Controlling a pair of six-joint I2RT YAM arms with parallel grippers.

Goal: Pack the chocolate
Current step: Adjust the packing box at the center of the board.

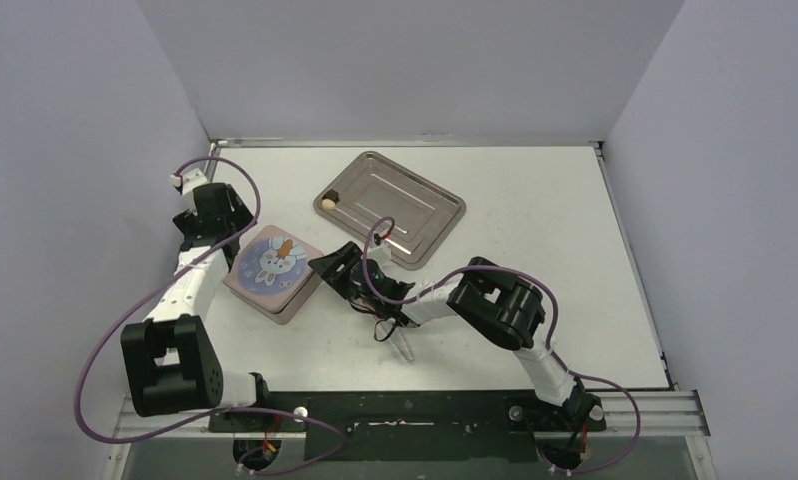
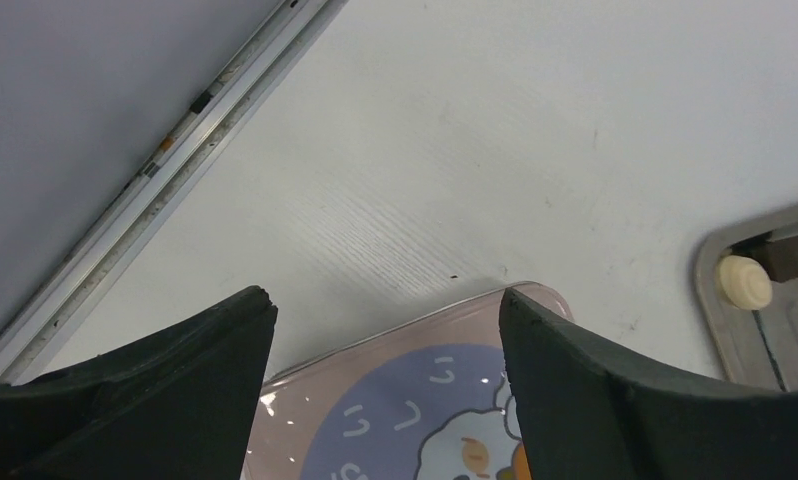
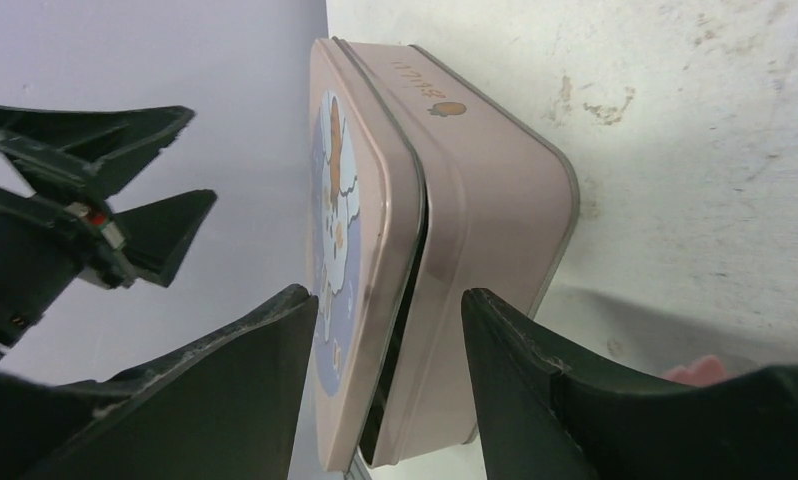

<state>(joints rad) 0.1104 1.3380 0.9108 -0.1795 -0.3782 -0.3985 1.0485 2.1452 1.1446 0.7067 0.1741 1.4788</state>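
Note:
Two pieces of chocolate, one cream (image 1: 327, 206) and one dark brown (image 1: 333, 196), lie in the near-left corner of the metal tray (image 1: 415, 215). The left wrist view shows the same cream piece (image 2: 745, 281) and brown piece (image 2: 783, 257). A pink tin (image 1: 273, 272) with a bunny lid lies left of the tray. Its lid (image 3: 360, 200) sits slightly ajar over the base (image 3: 495, 200). My left gripper (image 2: 385, 300) hovers open over the tin's far edge. My right gripper (image 3: 390, 295) is open, its fingers straddling the tin's near-right corner.
A pale pink tool (image 1: 405, 345) lies on the table in front of the right arm, and a pink bit (image 3: 700, 370) of it shows by the right finger. Grey walls close the table in on three sides, with a metal rail (image 2: 175, 150) along the left edge.

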